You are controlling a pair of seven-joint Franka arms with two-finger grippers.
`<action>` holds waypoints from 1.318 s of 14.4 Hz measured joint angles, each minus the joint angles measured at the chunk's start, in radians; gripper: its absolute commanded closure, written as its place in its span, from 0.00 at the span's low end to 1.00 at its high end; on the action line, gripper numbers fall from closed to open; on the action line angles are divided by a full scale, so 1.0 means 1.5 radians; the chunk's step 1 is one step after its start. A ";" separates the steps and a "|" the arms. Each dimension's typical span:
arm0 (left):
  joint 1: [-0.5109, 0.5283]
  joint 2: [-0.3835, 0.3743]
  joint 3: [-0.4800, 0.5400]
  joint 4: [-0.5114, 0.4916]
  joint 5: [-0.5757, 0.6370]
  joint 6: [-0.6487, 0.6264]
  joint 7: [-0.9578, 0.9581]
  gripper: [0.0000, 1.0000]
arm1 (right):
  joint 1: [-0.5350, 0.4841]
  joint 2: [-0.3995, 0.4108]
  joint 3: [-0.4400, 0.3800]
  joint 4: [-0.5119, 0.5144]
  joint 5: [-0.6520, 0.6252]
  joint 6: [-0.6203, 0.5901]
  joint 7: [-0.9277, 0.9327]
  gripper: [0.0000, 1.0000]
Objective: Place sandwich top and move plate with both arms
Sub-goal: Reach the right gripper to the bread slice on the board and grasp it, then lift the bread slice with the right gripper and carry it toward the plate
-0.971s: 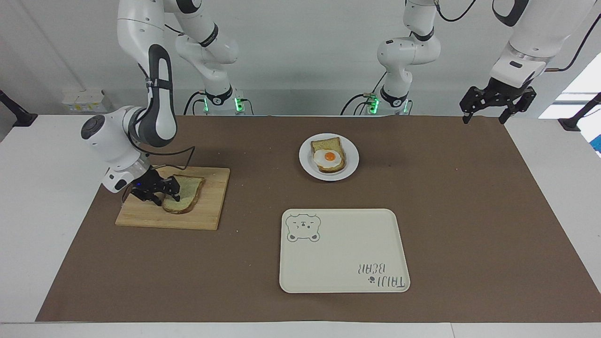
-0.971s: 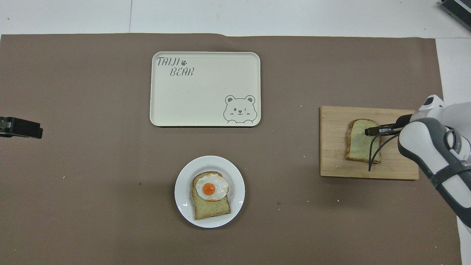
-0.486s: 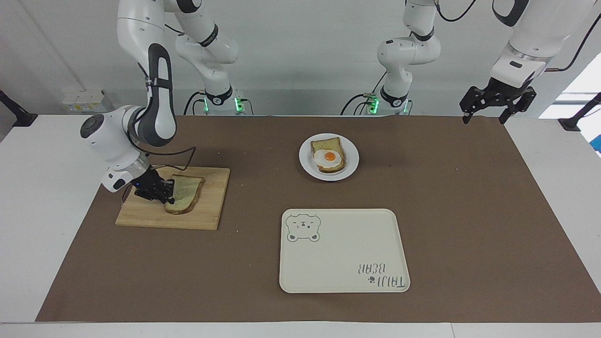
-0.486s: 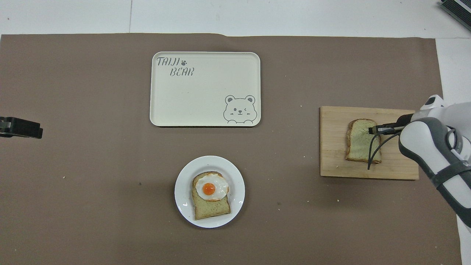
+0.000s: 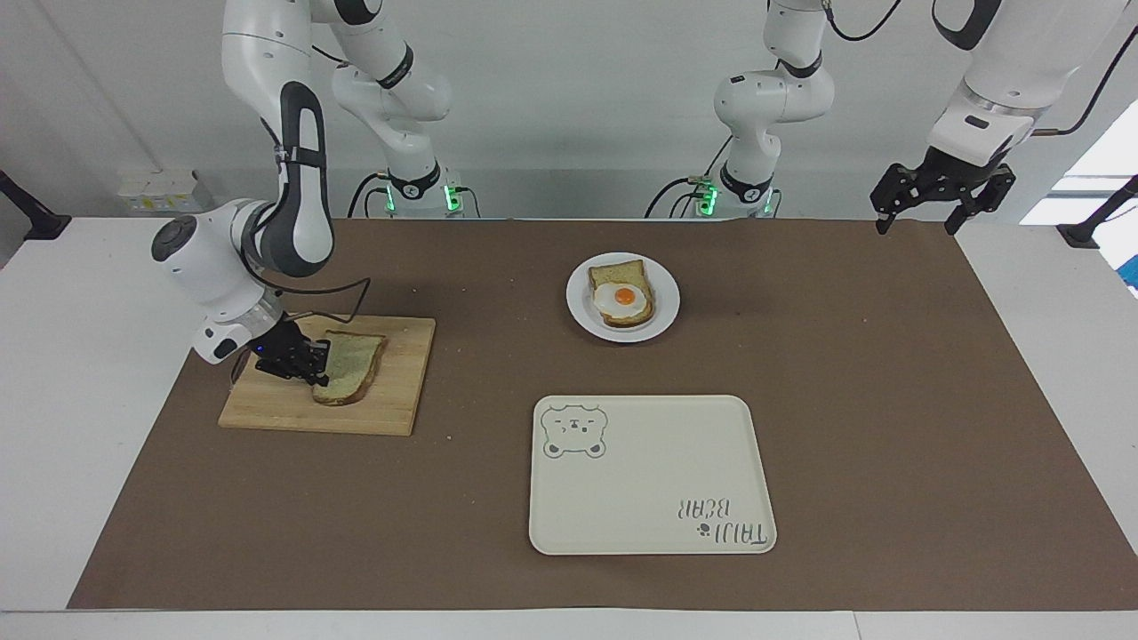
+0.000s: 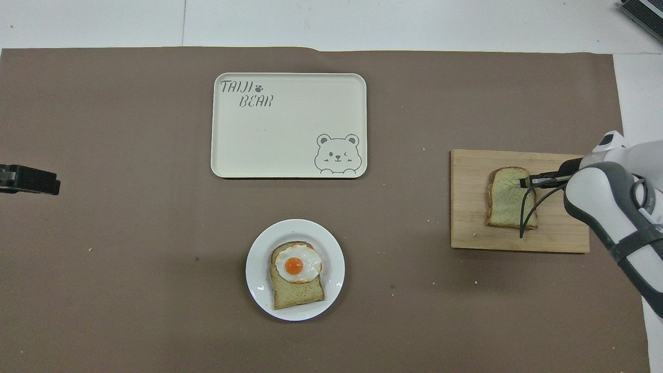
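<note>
Bare brown mat (image 5: 889,373) lay open between the cutting board (image 5: 391,391) at the right arm's end and the plate (image 5: 665,311); nothing stood in that lane. The tray (image 5: 649,524) lay flat, farther from the robots than the plate; the mat toward the left arm's end was open too.

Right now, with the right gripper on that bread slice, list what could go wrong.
1. The right gripper pinches only the bread slice's edge on the wooden board; lifted, it may sag, tear or slip.
2. Set down askew, it could push the egg off the plate.
</note>
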 measured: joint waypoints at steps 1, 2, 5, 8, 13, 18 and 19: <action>0.000 0.000 0.000 0.000 0.000 0.000 0.000 0.00 | 0.000 0.000 0.000 0.011 0.000 -0.015 0.000 1.00; 0.000 0.000 0.000 0.000 0.000 0.000 0.000 0.00 | 0.000 0.000 0.000 0.021 0.000 -0.030 0.000 1.00; 0.000 0.000 0.000 0.000 0.000 0.000 0.000 0.00 | 0.000 -0.008 0.000 0.052 0.000 -0.086 0.000 1.00; 0.000 0.000 0.000 0.000 0.000 0.000 0.000 0.00 | 0.001 -0.031 0.003 0.086 0.000 -0.162 0.000 1.00; 0.000 0.000 0.000 0.000 0.000 0.000 0.000 0.00 | 0.002 -0.062 0.015 0.125 0.000 -0.255 0.033 1.00; 0.000 0.000 0.000 0.000 0.000 0.000 0.000 0.00 | 0.044 -0.101 0.041 0.129 0.000 -0.286 0.158 1.00; 0.000 0.000 0.000 0.000 0.000 0.000 0.000 0.00 | 0.063 -0.107 0.042 0.129 0.000 -0.292 0.190 1.00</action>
